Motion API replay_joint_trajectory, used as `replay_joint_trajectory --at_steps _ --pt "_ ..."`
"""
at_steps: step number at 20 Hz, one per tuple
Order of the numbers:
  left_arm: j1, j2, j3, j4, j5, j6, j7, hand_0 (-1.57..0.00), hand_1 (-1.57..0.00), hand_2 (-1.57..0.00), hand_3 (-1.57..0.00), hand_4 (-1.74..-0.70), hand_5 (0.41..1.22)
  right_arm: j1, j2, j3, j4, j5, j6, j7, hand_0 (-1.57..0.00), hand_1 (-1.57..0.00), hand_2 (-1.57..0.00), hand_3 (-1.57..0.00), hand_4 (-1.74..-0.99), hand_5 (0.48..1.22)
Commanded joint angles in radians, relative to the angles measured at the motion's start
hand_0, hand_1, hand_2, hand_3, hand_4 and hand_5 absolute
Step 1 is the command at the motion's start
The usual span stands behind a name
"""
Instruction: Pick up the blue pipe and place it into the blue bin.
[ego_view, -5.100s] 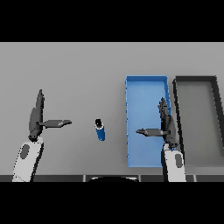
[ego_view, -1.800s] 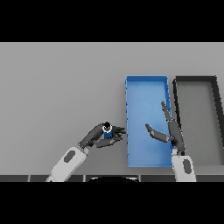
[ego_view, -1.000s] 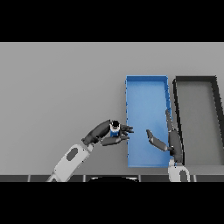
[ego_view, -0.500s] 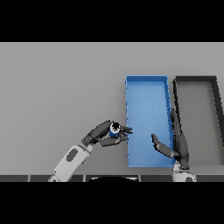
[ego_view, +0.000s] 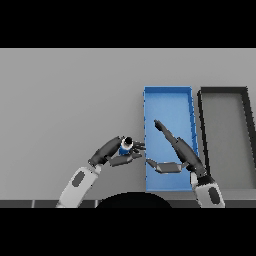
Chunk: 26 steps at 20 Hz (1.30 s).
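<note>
Head view: at lower centre of the frame, the left hand curls its fingers around the short blue pipe, just left of the rectangular blue bin. The right hand, fingers straight and open, hovers over the bin's lower half. A dark grey bin sits at right on the grey table.

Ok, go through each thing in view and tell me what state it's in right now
blue pipe: held in the left hand, left of the blue bin, not yet inside.
left hand: curled round the pipe.
right hand: open, over the bin.
blue bin: holds nothing.
dark bin: holds nothing.
</note>
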<state>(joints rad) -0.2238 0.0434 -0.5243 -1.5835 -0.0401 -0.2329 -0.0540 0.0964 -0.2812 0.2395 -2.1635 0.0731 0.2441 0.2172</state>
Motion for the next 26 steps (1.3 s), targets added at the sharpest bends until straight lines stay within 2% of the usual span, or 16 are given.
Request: replay_joint_trajectory --at_steps 1,4,6,8,12,14,15,17,18,19,20,21,22,24,25,26 --pt "0.006 0.000 -0.001 0.000 -0.003 -0.005 -0.011 -1.57 -1.57 -1.57 -1.57 -1.47 1.221 -0.015 0.006 0.030 -0.014 0.003 0.011 0.024 0.00 0.00 0.00 0.00 -1.256 0.523" --pt "0.001 -0.008 0.006 -0.002 -0.015 -0.010 0.010 -1.57 -1.57 -1.57 -1.57 -1.47 1.221 -0.089 0.022 0.069 -0.010 -0.015 0.035 0.118 0.00 0.00 0.00 0.00 -1.239 0.522" --pt "0.004 -0.012 0.010 -0.001 -0.019 -0.017 0.006 -1.57 -1.57 -1.57 -1.57 -1.47 1.221 -0.166 0.045 0.079 0.026 -0.054 0.057 0.166 0.00 0.00 0.00 0.00 -1.227 0.528" --pt "0.007 -0.022 0.011 -0.001 -0.016 -0.028 0.015 -1.57 -1.57 -1.57 -1.57 -1.47 1.221 -0.215 0.054 0.106 0.051 -0.063 0.078 0.188 0.00 0.00 0.00 0.00 -1.214 0.520" --pt "0.007 -0.027 0.026 0.008 -0.007 -0.068 0.012 -1.57 -1.57 -1.57 -1.57 -1.48 1.221 -0.319 0.088 0.148 0.083 -0.080 0.103 0.197 0.00 0.00 0.00 0.00 -1.192 0.514" --pt "0.015 -0.031 0.034 0.010 0.004 -0.089 -0.001 -1.57 -1.57 -1.57 -1.57 -1.47 1.221 -0.376 0.101 0.145 0.102 -0.111 0.110 0.232 0.00 0.00 0.00 0.00 -1.200 0.514" --pt "0.008 -0.033 0.046 0.005 0.017 -0.101 0.018 -1.57 -1.57 -1.57 -1.57 -1.46 1.221 -0.407 0.118 0.154 0.130 -0.108 0.111 0.255 0.00 0.00 0.00 0.00 -1.208 0.512" --pt "0.010 -0.034 0.049 0.012 -0.007 -0.107 -0.013 -1.57 -1.57 -1.57 -1.57 -1.46 1.221 -0.435 0.128 0.153 0.161 -0.122 0.125 0.269 0.00 -0.03 -0.05 -0.01 -1.215 0.513" --pt "0.011 -0.044 0.050 0.013 -0.001 -0.113 0.002 -1.57 -1.57 -1.57 -1.57 -1.46 1.221 -0.455 0.134 0.152 0.178 -0.131 0.133 0.277 -0.02 -0.11 -0.13 -0.05 -1.222 0.517" --pt "0.017 -0.045 0.056 0.013 -0.004 -0.109 0.017 -1.57 -1.57 -1.57 -1.57 -1.51 1.221 -0.473 0.141 0.149 0.194 -0.141 0.140 0.276 -0.17 -0.24 -0.25 -0.14 -1.255 0.519" --pt "0.022 -0.056 0.054 0.013 -0.006 -0.106 0.042 -1.57 -1.57 -1.54 -1.30 -1.56 1.221 -0.485 0.149 0.160 0.202 -0.136 0.142 0.281 -0.40 -0.44 -0.43 -0.31 -1.303 0.520" --pt "0.023 -0.055 0.060 0.003 0.003 -0.108 0.061 -1.57 -1.57 -1.53 -1.14 -1.60 1.221 -0.493 0.152 0.165 0.207 -0.124 0.138 0.278 -0.63 -0.65 -0.66 -0.50 -1.383 0.523" --pt "0.019 -0.053 0.065 0.021 -0.011 -0.105 0.047 -1.57 -1.57 -1.54 -1.16 -1.63 1.221 -0.503 0.156 0.164 0.224 -0.111 0.137 0.281 -0.82 -0.84 -0.84 -0.66 -1.446 0.527" --pt "0.013 -0.056 0.076 0.012 -0.006 -0.112 0.029 -1.57 -1.57 -1.55 -1.23 -1.67 1.221 -0.495 0.169 0.166 0.237 -0.124 0.137 0.233 -1.09 -1.10 -1.10 -0.90 -1.537 0.600" --pt "0.022 -0.067 0.069 0.005 -0.003 -0.114 0.033 -1.57 -1.57 -1.55 -1.27 -1.68 1.221 -0.489 0.185 0.165 0.240 -0.140 0.129 0.229 -1.19 -1.19 -1.20 -1.03 -1.513 0.671" --pt "0.027 -0.064 0.070 0.002 -0.009 -0.116 0.033 -1.57 -1.57 -1.56 -1.31 -1.69 1.221 -0.480 0.193 0.163 0.247 -0.145 0.130 0.217 -1.26 -1.27 -1.27 -1.14 -1.495 0.781"
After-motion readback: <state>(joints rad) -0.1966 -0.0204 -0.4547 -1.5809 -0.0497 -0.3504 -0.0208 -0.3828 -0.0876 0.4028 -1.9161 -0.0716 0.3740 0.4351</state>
